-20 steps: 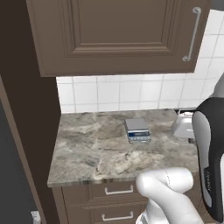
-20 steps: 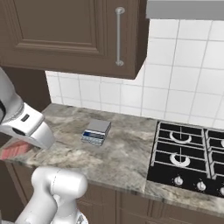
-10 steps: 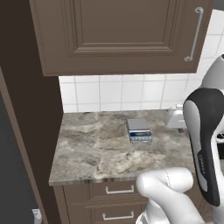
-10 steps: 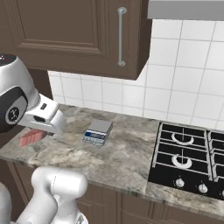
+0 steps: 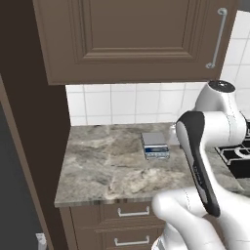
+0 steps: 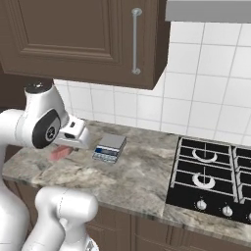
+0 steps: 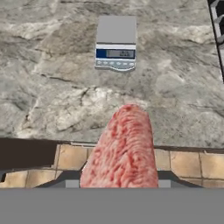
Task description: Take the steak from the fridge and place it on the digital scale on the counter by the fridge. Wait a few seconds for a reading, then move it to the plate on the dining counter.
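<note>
Marbled counter over brown drawers runs below dark wall cabinets and white tiles, with a black hob at the right of the right base view. We see the digital scale lying bare at the upper middle of the hand view, its blue-and-white panel facing us. Our gripper is closed on the steak, which juts up from the bottom centre of that view, above the counter's near edge and well apart from the scale.
</note>
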Controlling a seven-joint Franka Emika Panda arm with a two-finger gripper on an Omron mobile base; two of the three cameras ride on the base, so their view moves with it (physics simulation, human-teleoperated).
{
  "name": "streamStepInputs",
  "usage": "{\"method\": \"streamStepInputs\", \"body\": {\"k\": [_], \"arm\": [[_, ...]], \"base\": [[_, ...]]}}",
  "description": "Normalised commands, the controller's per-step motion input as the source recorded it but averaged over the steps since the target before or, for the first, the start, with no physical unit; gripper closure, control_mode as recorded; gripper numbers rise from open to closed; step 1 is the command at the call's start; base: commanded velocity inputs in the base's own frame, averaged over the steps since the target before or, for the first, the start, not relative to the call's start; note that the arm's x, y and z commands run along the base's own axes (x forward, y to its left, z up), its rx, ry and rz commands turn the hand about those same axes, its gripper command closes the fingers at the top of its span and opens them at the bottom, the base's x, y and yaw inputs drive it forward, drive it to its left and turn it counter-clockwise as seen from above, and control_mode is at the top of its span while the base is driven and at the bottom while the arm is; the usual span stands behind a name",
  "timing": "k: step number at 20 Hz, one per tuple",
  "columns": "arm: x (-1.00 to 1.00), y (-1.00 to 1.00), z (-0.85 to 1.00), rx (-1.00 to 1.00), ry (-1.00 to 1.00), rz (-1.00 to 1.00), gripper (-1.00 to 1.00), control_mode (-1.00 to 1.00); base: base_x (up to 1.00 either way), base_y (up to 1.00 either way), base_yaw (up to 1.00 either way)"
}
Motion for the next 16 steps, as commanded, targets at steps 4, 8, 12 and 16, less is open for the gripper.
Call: {"method": "streamStepInputs", "body": {"k": [4, 8, 12, 16], "arm": [[0.71, 0.00, -0.28, 0.00, 0.00, 0.00, 1.00, -1.00], [0.64, -0.03, -0.05, 0.00, 0.00, 0.00, 1.00, -1.00], [0.65, -0.03, -0.17, 0.00, 0.00, 0.00, 1.00, -1.00], [0.60, -0.02, -0.33, 0.00, 0.00, 0.00, 1.00, -1.00]], "base": [[0.00, 0.00, 0.00], [0.00, 0.00, 0.00], [0.00, 0.00, 0.00], [0.00, 0.00, 0.00]]}}
